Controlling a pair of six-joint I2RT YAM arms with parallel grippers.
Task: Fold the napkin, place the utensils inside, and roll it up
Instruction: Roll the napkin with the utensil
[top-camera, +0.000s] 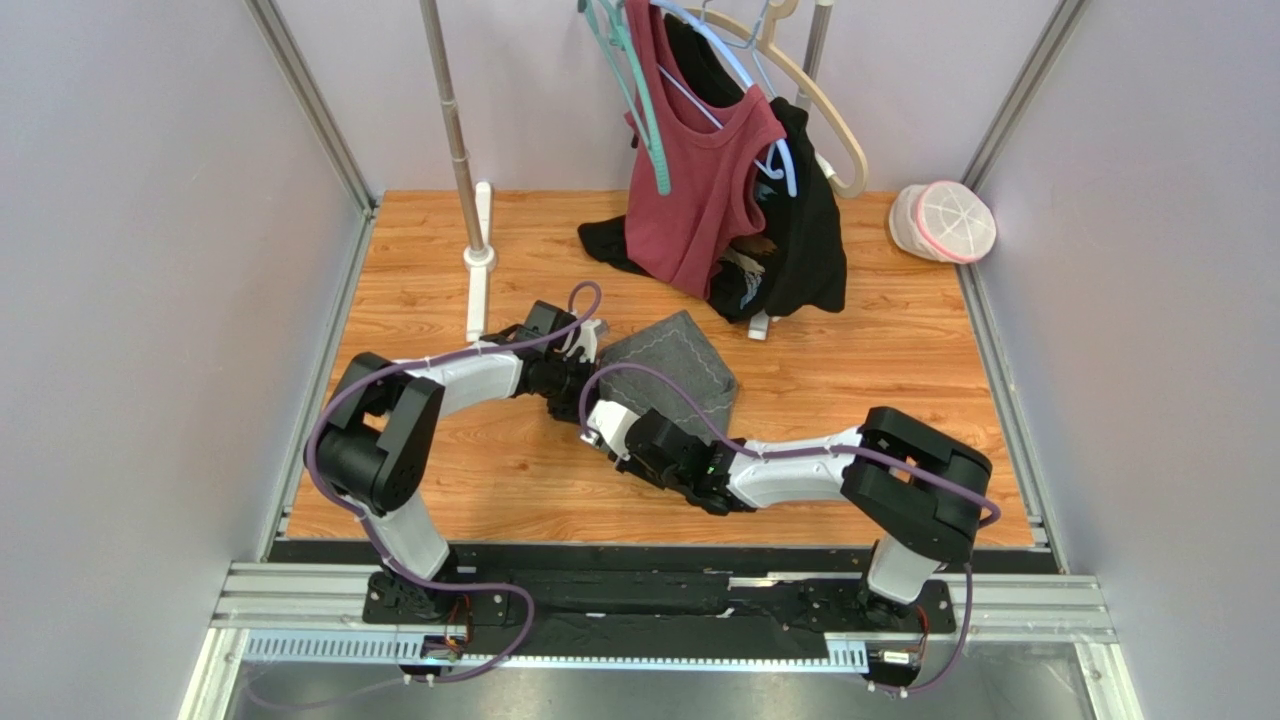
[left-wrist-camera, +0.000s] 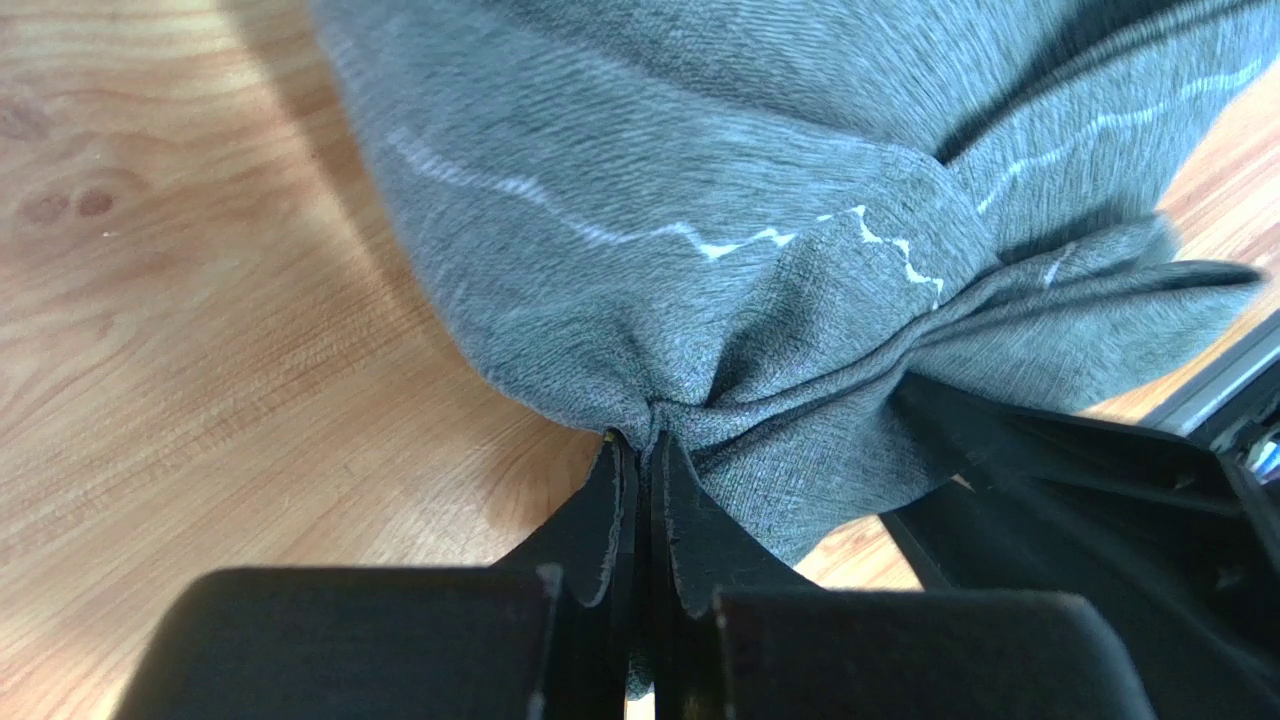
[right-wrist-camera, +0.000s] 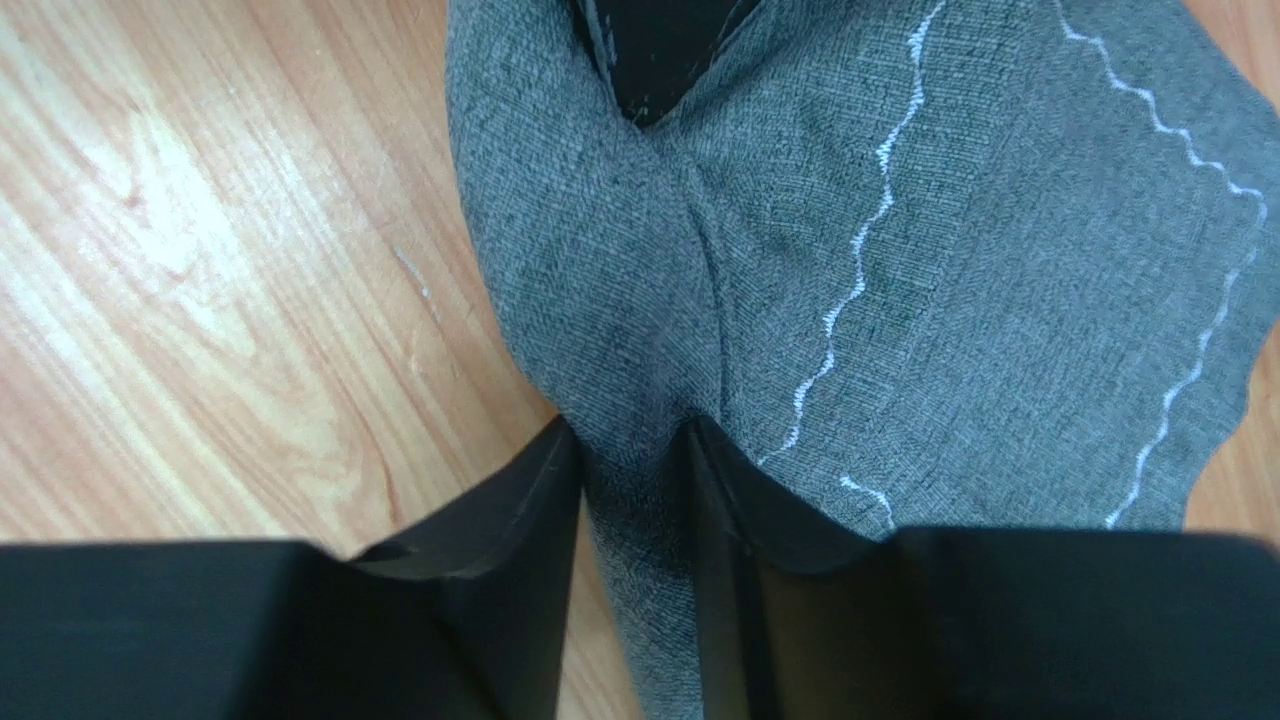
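— What takes up most of the scene?
— The wooden counter (top-camera: 887, 375). At its far edge, well beyond both hands, a maroon top (top-camera: 706, 180) hangs with a black garment (top-camera: 812, 240) behind it.

— And the napkin?
— The napkin (top-camera: 679, 368) is dark grey and sits mid-counter, spreading away from the fingertips of both hands. It is bunched and creased where they meet it.

— How is the left hand?
— The left hand (left-wrist-camera: 643, 458) has its fingers pressed almost together, pinching a gathered fold of the napkin's edge. The cloth puckers right at the tips and billows out ahead of them.

— The right hand?
— The right hand (right-wrist-camera: 634, 450) is just beside the left. It pinches a thicker strip of the same cloth, which fills the gap between its fingers.

— Anything finer?
— White zigzag stitching (right-wrist-camera: 864, 240) runs across the cloth ahead of the right hand's fingers.
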